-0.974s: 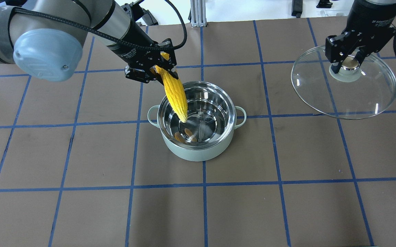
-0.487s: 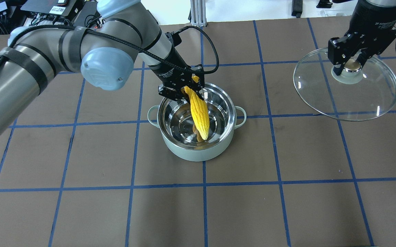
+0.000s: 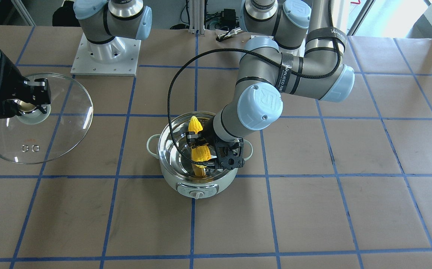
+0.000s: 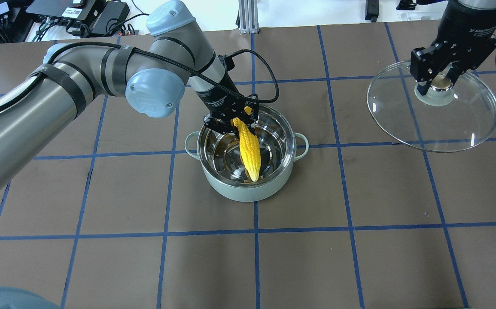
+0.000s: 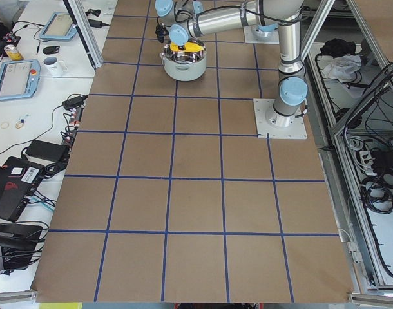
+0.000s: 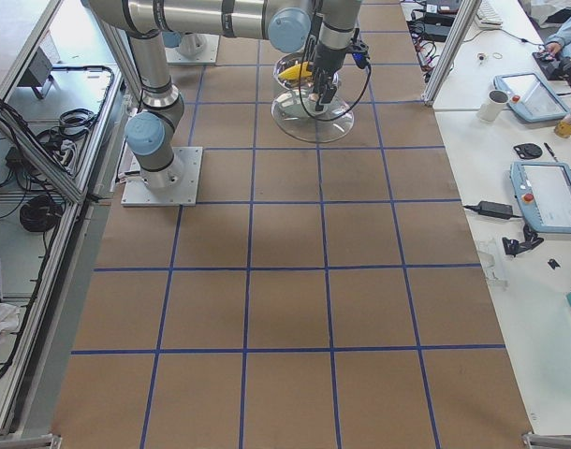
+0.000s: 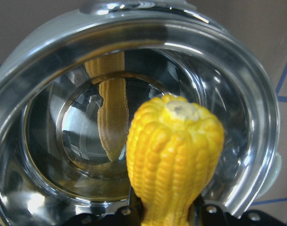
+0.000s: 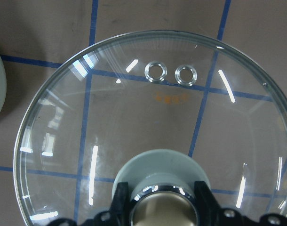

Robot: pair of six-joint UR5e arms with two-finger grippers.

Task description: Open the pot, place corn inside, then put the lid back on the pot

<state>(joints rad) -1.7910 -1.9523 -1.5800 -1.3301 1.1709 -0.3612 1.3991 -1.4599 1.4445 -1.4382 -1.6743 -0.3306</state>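
The pot (image 4: 248, 191) is matt pale green outside and mirror-polished steel inside (it reflects the corn (image 4: 249, 148)). That corn is bumpy, faintly glossy yellow. The lid (image 4: 445, 128) is clear, glossy glass, its knob (image 8: 163, 211) bright metal. The table (image 4: 359, 266) looks matt brown paper, taped blue.

Left end effector (image 4: 239, 122), right end effector (image 4: 440, 81): seemingly clamped.

The brown bench (image 4: 359, 266), gridded with blue tape lines (image 4: 256, 257), carries a round pale mint-green electric pot (image 4: 239, 195) upright near its centre. Seen from overhead, the pot's loop handles sit at 3 and 9 o'clock.
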